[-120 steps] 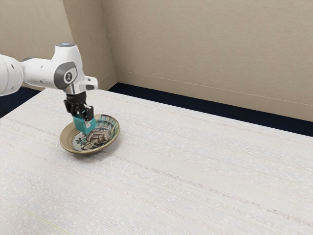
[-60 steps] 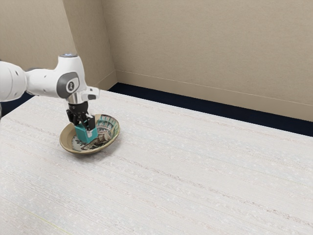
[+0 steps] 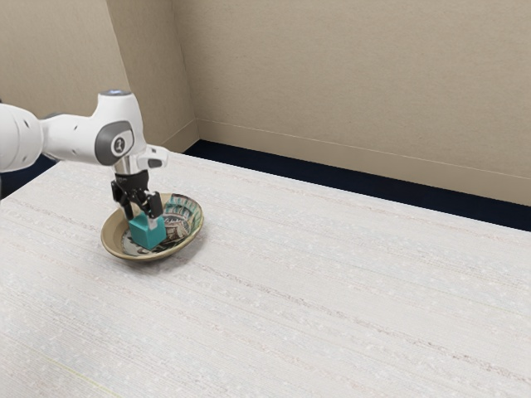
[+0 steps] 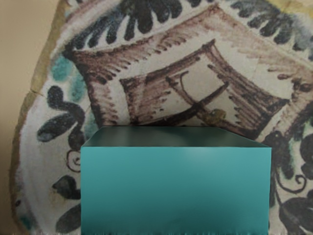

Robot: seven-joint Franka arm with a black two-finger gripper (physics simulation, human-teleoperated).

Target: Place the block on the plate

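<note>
My black gripper point(image 3: 142, 216) points down over the patterned plate point(image 3: 110, 235) in the exterior view, its two fingers spread open around the upper part of the teal block point(image 3: 148, 234). The block sits inside the plate's rim, on the painted middle, and looks upright. In the wrist view the teal block point(image 4: 176, 188) is large at the lower edge, just under my hand, with the painted plate point(image 4: 195, 63) behind it. The block hides part of the plate's pattern.
The pale table point(image 3: 315, 290) extends around the plate and toward the exterior view's right. A beige wall point(image 3: 348, 91) rises beyond the table's far edge, past a strip of dark floor point(image 3: 332, 186).
My hand came down with the block into the plate, then rose slightly. The fingers have spread from the block, which now sits a little lower than half a second ago.
</note>
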